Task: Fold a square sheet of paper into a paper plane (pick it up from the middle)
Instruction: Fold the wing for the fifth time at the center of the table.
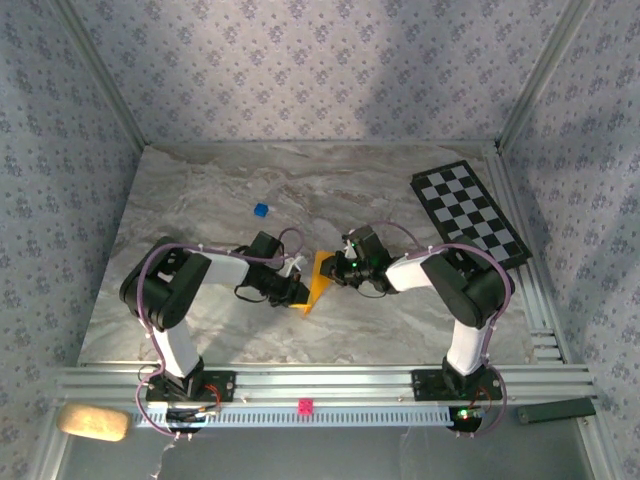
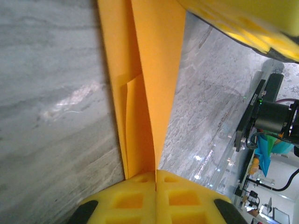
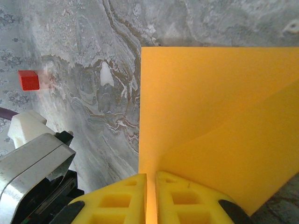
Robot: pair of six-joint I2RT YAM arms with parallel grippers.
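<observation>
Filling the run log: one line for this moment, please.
left gripper: shut on folded paper sheet; right gripper: shut on folded paper sheet; phase: mid-fold

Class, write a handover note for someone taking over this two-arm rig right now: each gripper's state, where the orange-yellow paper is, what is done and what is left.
Left gripper: shut on the orange-yellow paper.
Right gripper: shut on the same paper, from the opposite side.
Paper: held up between the two grippers over the middle of the table, with folded layers and a diagonal crease showing. Whether it touches the table cannot be told.
Done: paper picked up, some folds made.
Left: the remaining folds; it is not yet a narrow pointed plane.
</observation>
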